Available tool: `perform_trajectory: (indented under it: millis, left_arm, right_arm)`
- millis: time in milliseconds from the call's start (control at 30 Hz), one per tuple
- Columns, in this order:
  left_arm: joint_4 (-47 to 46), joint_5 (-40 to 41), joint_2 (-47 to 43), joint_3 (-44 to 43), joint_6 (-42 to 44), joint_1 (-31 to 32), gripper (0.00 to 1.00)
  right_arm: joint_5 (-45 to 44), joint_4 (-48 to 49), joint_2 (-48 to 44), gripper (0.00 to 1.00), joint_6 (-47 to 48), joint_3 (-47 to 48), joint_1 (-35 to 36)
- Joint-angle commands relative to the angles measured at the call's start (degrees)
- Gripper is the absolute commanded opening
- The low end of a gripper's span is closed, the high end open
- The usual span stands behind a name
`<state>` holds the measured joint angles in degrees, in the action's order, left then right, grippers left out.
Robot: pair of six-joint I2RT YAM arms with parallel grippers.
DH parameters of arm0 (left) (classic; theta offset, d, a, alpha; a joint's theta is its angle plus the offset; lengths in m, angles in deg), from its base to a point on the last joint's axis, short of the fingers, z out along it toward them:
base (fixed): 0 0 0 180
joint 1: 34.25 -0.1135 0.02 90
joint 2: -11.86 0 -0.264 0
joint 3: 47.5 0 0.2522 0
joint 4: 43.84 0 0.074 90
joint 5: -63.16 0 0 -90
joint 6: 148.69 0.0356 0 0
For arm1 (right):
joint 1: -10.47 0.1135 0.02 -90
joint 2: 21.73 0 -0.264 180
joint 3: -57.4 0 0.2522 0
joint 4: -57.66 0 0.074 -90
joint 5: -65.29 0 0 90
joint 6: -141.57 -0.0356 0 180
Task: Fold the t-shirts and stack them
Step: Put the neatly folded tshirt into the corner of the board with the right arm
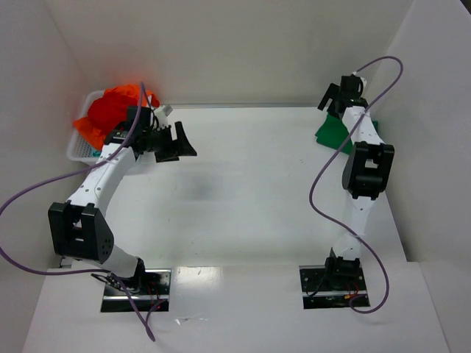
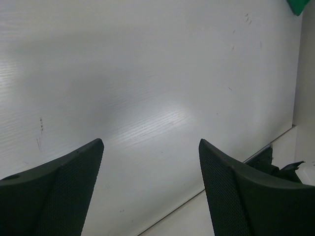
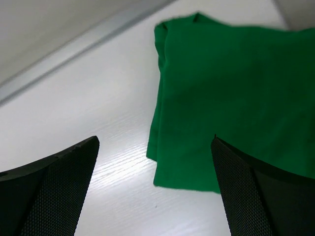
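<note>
A folded green t-shirt (image 1: 333,134) lies flat at the far right of the table; it fills the upper right of the right wrist view (image 3: 231,98). My right gripper (image 3: 155,147) is open and empty, hovering above the shirt's far left corner; in the top view it (image 1: 340,95) is at the back right. Red and orange t-shirts (image 1: 110,110) are heaped in the basket at the far left. My left gripper (image 1: 182,142) is open and empty, just right of the basket, over bare table (image 2: 147,98). A green corner of the shirt (image 2: 299,6) shows far off in the left wrist view.
The white slotted basket (image 1: 79,147) stands against the left wall at the back. White walls close in the table on the left, back and right. Purple cables loop from both arms.
</note>
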<state>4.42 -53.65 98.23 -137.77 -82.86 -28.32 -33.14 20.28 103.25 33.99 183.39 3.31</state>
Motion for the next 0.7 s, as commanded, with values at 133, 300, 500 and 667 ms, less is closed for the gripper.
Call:
perform_trajectory:
  millis: [133,300,500,667]
  left_arm:
    - [-2.07,0.7,-0.85,0.66,-0.36,0.22,0.86]
    - [0.74,2.02,-1.63,0.13,1.66,-0.31,0.86]
    - [1.8,2.64,-4.62,1.98,2.89,-0.31,0.87]
    - [1.8,2.12,-5.95,1.98,2.89,-0.31,0.87]
  right_arm:
    - [-1.24,-0.56,9.22,1.0,-2.19,2.4,1.53]
    - [-2.38,-0.72,9.22,1.0,-1.14,1.07,1.53]
    - [-1.24,-2.74,11.07,0.94,-0.52,0.37,1.53]
    - [-0.63,-0.64,7.29,0.79,-1.04,-7.54,2.59]
